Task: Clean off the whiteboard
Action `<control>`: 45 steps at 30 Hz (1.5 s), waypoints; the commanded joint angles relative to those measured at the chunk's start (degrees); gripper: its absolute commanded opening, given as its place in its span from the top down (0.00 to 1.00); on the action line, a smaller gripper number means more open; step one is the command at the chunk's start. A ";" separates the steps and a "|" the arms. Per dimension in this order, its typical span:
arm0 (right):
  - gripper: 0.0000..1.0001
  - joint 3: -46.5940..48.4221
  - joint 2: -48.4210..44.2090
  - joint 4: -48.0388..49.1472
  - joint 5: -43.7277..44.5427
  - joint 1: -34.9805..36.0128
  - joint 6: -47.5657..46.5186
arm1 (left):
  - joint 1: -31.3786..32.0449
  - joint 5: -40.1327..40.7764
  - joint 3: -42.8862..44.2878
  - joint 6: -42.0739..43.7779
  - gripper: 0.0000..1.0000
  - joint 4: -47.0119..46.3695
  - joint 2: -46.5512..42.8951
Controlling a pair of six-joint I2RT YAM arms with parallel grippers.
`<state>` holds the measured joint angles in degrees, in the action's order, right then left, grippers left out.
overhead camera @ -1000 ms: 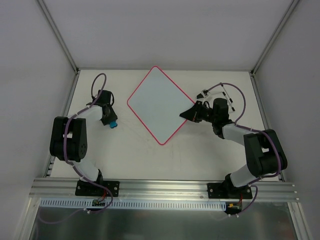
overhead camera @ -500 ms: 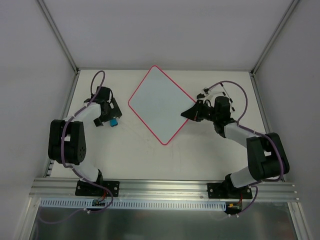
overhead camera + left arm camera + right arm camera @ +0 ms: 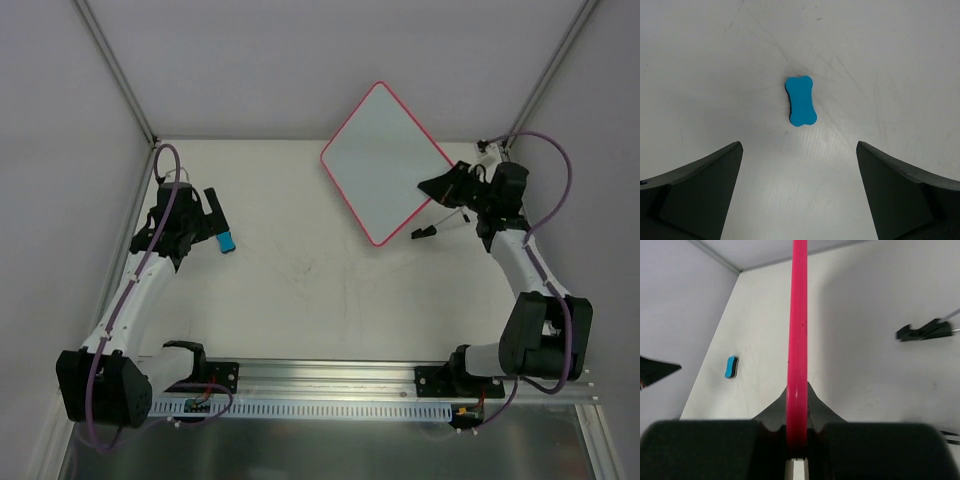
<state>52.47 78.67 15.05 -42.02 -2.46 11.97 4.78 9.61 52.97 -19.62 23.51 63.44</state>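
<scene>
Top view: the flat, square, pink-red-rimmed whiteboard (image 3: 385, 160) sits at the far right of the white bench (image 3: 320, 300), turned like a diamond, its far corner showing against the back wall. The right tool (image 3: 447, 186) is clamped on its right corner. Cannot tell whether the near corner touches the bench. A small black clip-like piece (image 3: 425, 232) lies on the bench just near-right of the board. At the far left, the left tool (image 3: 214, 222) is just beside a small blue bone-shaped eraser block (image 3: 226, 241).

Left wrist view: left tool (image 3: 799, 145) spread wide, holding nothing. The eraser block (image 3: 801, 100) lies flat on the bench beyond the fingertips, apart from both, a black layer showing under its blue top.

Right wrist view: right tool (image 3: 799, 396) closed narrow on the whiteboard (image 3: 799, 315), seen edge-on as a pink strip. Eraser block (image 3: 730, 367) well to the left; black clip-like piece (image 3: 925, 331) to the right.
</scene>
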 commanded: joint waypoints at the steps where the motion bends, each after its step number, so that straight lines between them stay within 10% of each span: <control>1: 1.00 6.77 -5.98 6.84 -5.78 -6.65 1.30 | -0.47 3.21 -4.44 3.44 0.01 1.63 -4.27; 16: 1.00 13.71 -2.13 4.90 -18.70 -29.35 -0.63 | -0.38 5.77 -5.77 4.94 0.01 -1.01 -4.55; 45: 1.00 9.15 7.10 -9.86 -20.82 -32.79 -19.43 | -0.38 5.69 -6.21 5.29 0.01 -1.18 -5.34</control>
<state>61.25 86.96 0.51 -58.72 -34.96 -5.39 4.78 14.15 46.54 -15.53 23.79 59.11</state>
